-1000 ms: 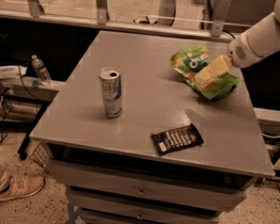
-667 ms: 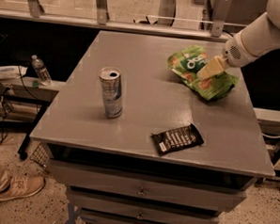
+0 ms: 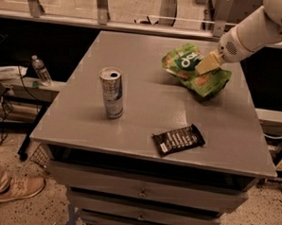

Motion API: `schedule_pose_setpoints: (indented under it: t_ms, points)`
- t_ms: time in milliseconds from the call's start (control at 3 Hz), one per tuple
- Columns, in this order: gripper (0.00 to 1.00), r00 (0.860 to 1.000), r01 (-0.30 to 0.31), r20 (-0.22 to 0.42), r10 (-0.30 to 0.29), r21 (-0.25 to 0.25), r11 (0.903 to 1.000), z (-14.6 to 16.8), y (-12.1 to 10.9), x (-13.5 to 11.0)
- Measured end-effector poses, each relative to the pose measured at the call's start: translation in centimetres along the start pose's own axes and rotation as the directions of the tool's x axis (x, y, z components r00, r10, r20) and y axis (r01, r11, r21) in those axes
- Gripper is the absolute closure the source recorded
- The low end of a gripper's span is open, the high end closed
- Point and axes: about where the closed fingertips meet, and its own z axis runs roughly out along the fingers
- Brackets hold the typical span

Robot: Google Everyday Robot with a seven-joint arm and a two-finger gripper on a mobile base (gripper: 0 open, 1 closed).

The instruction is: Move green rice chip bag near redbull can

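Observation:
The green rice chip bag [image 3: 181, 62] is at the far right of the grey table [image 3: 151, 105], crinkled and raised a little off the top, with a shadow beneath it. My gripper [image 3: 206, 65] reaches in from the upper right and its cream fingers are shut on the bag's upper middle. The redbull can [image 3: 111, 93], silver and blue with an opened top, stands upright on the left half of the table, well apart from the bag.
A small black wrapper [image 3: 178, 139] lies near the table's front edge. A clear water bottle [image 3: 41, 71] stands on a low shelf to the left. Drawers [image 3: 141, 192] sit under the table top. A person's shoe [image 3: 18, 188] is on the floor at the lower left.
My gripper has moved a little to the left with the green bag in it, toward the can. The can and the black wrapper have not moved.

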Motion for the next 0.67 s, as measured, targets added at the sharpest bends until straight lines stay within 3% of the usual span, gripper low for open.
schedule_pose_setpoints:
  t_ms: [333, 667]
  points:
    - [1.00, 0.996, 0.072, 0.053, -0.073, 0.028, 0.9970, -2.13, 1.56, -2.40]
    - [1.00, 0.996, 0.076, 0.039, -0.077, 0.028, 0.9967, -1.70, 2.12, -2.60]
